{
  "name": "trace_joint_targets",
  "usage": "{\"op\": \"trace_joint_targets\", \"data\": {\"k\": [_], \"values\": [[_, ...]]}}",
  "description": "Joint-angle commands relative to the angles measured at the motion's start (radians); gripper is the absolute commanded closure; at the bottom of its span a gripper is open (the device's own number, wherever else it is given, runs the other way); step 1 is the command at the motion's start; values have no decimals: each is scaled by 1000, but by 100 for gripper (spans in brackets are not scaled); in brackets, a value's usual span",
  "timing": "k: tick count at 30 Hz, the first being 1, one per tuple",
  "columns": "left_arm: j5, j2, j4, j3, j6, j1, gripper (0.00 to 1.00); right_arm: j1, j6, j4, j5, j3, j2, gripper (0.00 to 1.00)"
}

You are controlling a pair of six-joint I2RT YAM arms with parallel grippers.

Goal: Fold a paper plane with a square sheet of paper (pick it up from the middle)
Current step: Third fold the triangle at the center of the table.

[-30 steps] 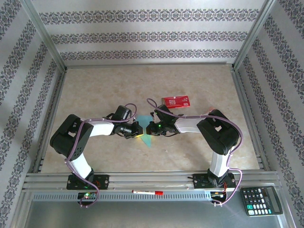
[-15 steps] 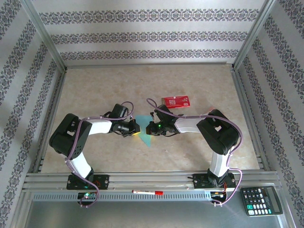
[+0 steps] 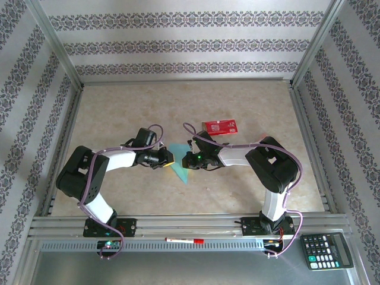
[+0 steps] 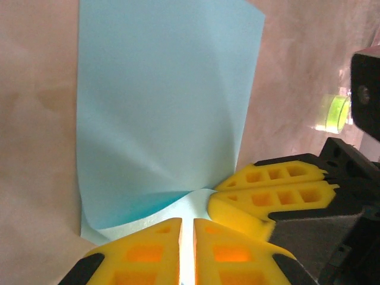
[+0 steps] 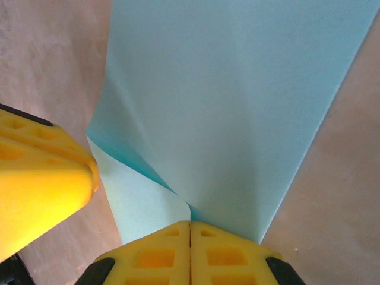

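Observation:
The light-blue square sheet of paper [image 3: 180, 170] lies on the table between both grippers, with faint creases and its near edge curled up. The paper plane is out of view. In the left wrist view the sheet [image 4: 166, 107] runs down to my left gripper [image 4: 187, 224], whose jaws stand a narrow slit apart, clear of the curled edge. My right gripper [image 5: 190, 224] is shut on the sheet [image 5: 237, 101], pinching its lifted fold. From above, the left gripper [image 3: 170, 159] and right gripper [image 3: 185, 159] face each other tip to tip.
A red packet [image 3: 220, 126] lies just behind the right arm. A small green ring [image 4: 337, 114] sits beyond the right gripper's body. A calculator [image 3: 326, 250] and a pen [image 3: 184, 240] rest by the front rail. Metal frame posts bound the table.
The left arm's elbow has swung out to the left and its wrist has moved slightly back. The left jaws have parted a little. The right arm has stayed still.

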State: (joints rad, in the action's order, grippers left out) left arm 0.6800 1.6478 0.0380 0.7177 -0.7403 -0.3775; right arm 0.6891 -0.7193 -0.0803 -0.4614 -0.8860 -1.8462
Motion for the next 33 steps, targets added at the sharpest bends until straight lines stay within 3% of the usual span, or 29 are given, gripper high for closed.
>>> {"op": "trace_joint_targets", "data": {"k": [1,11,21,33], "values": [[-9,8,-26,25,15,12,87,-8,15,86,51,24,-52,93],[-55,99,5,21,22,39,90,-11,19,86,50,34,-49,93],[3,10,45,11,-9,37,86,-16,21,86,47,32,-53,93],[-37,110,18,22,24,42,91,-20,26,92,46,28,-50,93]]}}
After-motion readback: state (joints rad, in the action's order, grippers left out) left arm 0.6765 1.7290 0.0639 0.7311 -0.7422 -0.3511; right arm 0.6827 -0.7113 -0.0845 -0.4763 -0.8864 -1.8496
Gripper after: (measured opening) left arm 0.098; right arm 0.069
